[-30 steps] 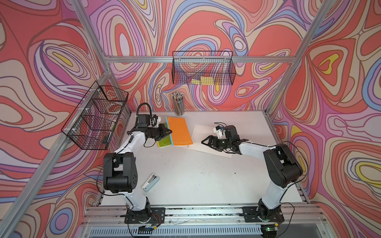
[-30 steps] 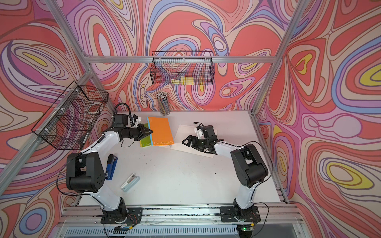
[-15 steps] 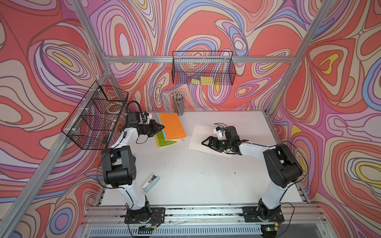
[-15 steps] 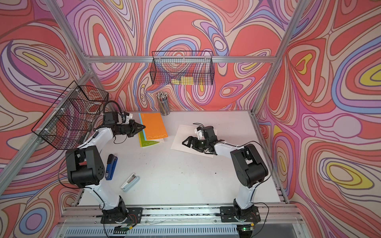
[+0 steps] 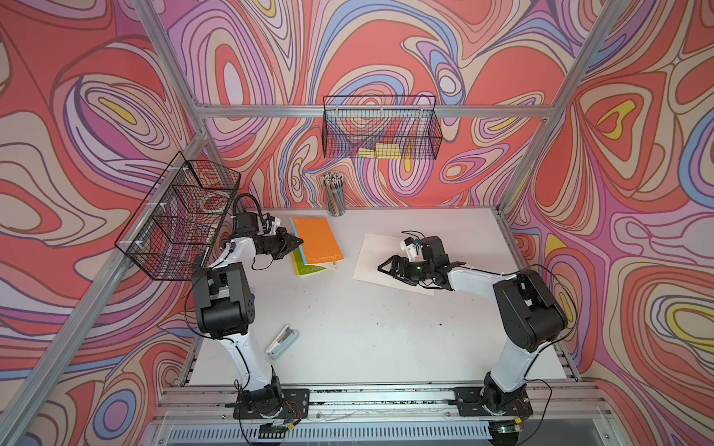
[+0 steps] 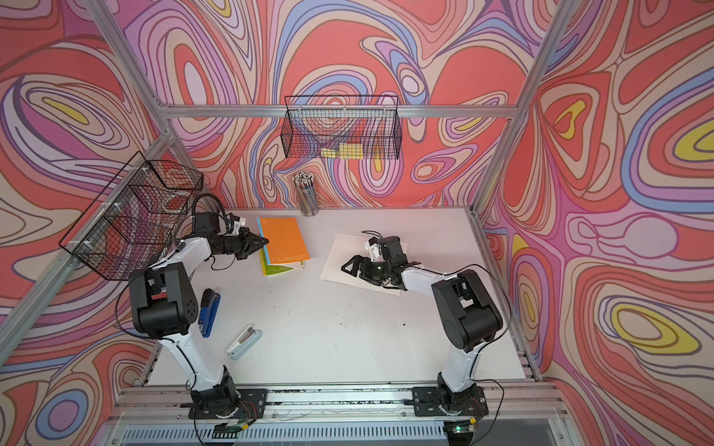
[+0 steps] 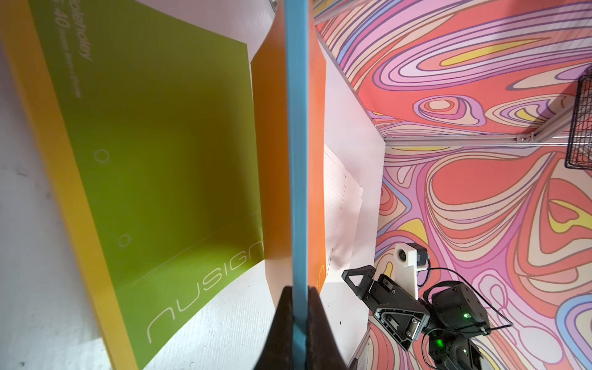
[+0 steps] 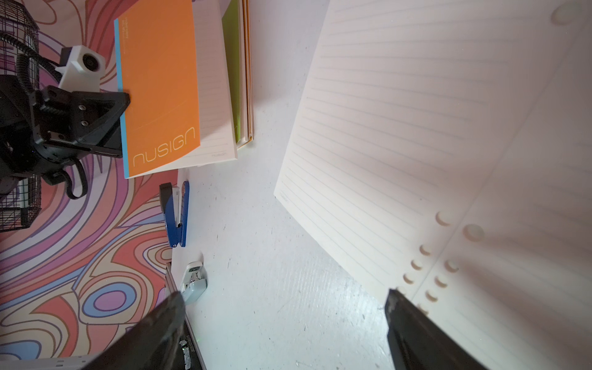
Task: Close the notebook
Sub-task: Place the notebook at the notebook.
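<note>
**Lay the orange cover flat without dragging the stack**

The white table carries everything. Near the middle of its far half lies an open lined notebook. The right gripper sits low over that notebook's near edge with its jaws apart and nothing between them, well away from the orange book.

The orange notebook lies near the far left corner, on top of a green notebook. The left gripper is clamped on the blue strip along the cover's left edge. In the left wrist view that strip runs edge-on between the fingers, lifted off the green cover. The right wrist view shows lined pages past the cover's free edge, so the book looks not quite shut.

To do this step well, carry the cover across and down slowly until it lines up with the pages. Keep the pinch shallow, since thin card is likely to bend. Let go only once the cover lies flat, because a sideways pull could slide the whole stack.
</note>
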{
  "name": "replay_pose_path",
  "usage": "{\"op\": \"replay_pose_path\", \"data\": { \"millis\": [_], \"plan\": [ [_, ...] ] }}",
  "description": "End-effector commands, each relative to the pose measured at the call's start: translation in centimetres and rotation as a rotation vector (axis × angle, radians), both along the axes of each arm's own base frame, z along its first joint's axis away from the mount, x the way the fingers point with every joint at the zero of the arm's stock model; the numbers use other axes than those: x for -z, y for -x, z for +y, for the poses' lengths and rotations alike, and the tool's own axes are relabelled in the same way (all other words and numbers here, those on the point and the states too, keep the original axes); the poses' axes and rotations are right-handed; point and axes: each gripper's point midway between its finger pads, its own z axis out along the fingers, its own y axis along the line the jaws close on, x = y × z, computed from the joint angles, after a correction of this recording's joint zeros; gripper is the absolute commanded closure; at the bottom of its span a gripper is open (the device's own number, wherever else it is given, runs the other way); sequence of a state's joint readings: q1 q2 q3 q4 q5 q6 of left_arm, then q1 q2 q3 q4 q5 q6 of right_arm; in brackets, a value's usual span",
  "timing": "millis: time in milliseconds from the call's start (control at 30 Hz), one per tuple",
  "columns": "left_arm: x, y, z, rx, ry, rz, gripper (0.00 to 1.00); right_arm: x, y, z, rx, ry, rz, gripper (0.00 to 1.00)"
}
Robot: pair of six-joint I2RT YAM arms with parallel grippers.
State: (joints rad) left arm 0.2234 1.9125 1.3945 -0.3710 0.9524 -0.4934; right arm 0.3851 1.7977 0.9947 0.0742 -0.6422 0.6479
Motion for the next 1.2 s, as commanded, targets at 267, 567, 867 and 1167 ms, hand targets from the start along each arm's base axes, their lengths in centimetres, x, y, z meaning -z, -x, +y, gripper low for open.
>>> {"op": "replay_pose_path", "data": {
  "millis": [267,567,867,1167],
  "plan": [
    [1.0,-1.4,1.1,0.013,-0.057,-0.011,1.00,1.2,0.2,-0.3,0.007,0.013,0.015,0.02],
    [3.5,-1.0,2.1,-0.001,-0.149,0.043,1.00,1.3,0.2,-0.2,0.006,0.009,0.016,0.02],
    [5.1,-0.8,3.5,-0.007,-0.259,0.086,1.00,1.3,0.3,-0.2,0.006,0.009,0.018,0.02],
    [6.2,-1.0,4.1,0.003,-0.305,0.110,1.00,1.5,0.3,-0.2,0.006,0.003,0.023,0.02]
  ]
}}
